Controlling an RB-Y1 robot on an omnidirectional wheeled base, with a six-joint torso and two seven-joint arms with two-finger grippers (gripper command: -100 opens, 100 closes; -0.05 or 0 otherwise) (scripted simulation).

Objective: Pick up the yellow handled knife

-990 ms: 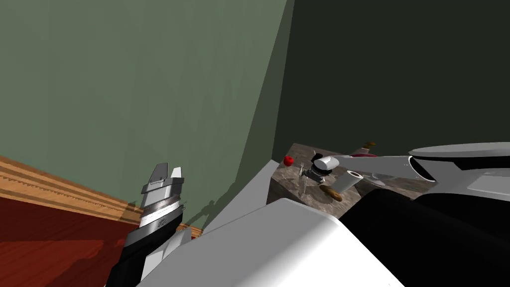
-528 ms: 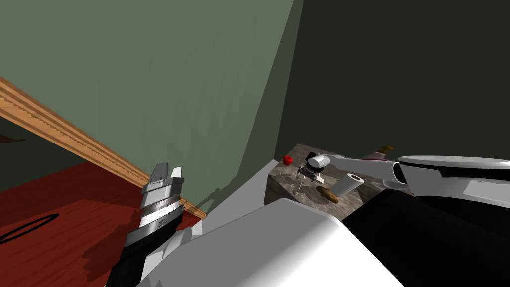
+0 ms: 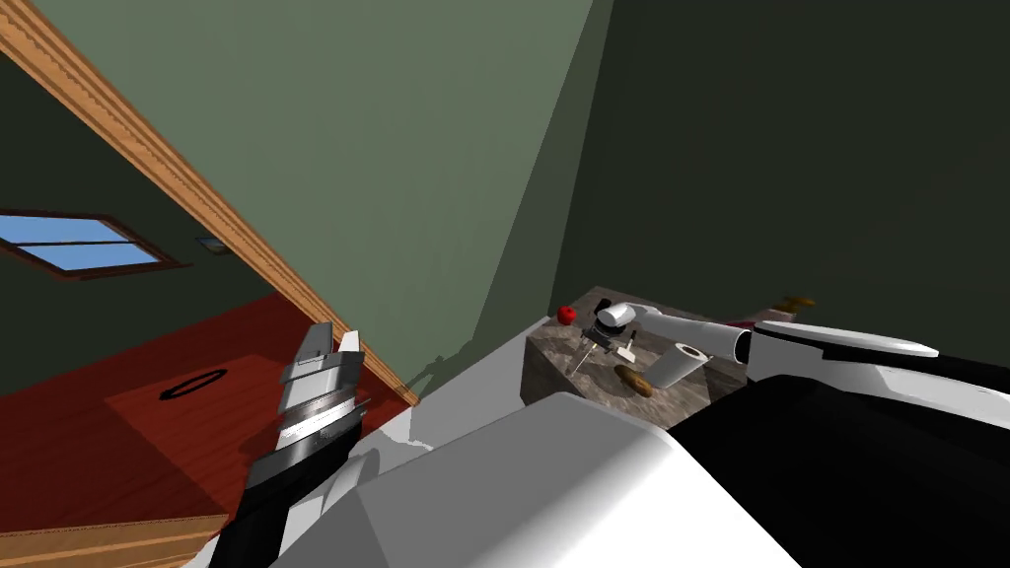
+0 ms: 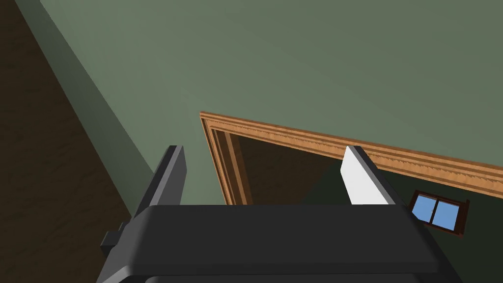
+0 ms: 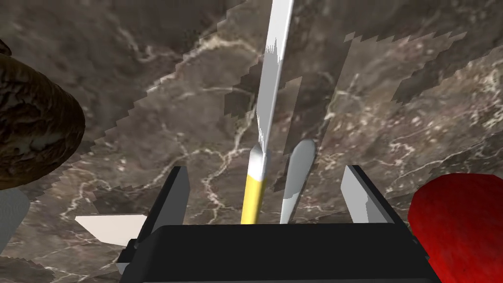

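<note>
The knife (image 5: 255,192) has a yellow handle and a long pale blade that points away from my right gripper (image 5: 264,171) over the brown marbled counter (image 5: 147,64). Its handle lies between the open fingers, and neither finger touches it. A grey utensil (image 5: 297,169) lies right beside the handle. In the head view my right gripper (image 3: 593,346) is stretched out over the counter (image 3: 548,363), with a thin blade (image 3: 578,361) slanting from it. My left gripper (image 3: 330,342) is raised near the green wall, with its fingers open (image 4: 263,150) and nothing between them.
A red apple (image 3: 566,315) sits at the counter's far corner, close beside the right gripper (image 5: 461,221). A brown loaf (image 3: 632,379) and a white paper roll (image 3: 681,364) lie nearer me. A wood-trimmed doorway (image 3: 197,187) opens at the left.
My head view has swung and rolled, so the doorway and a window have come into sight. My right arm has shifted a little toward the apple's side of the counter.
</note>
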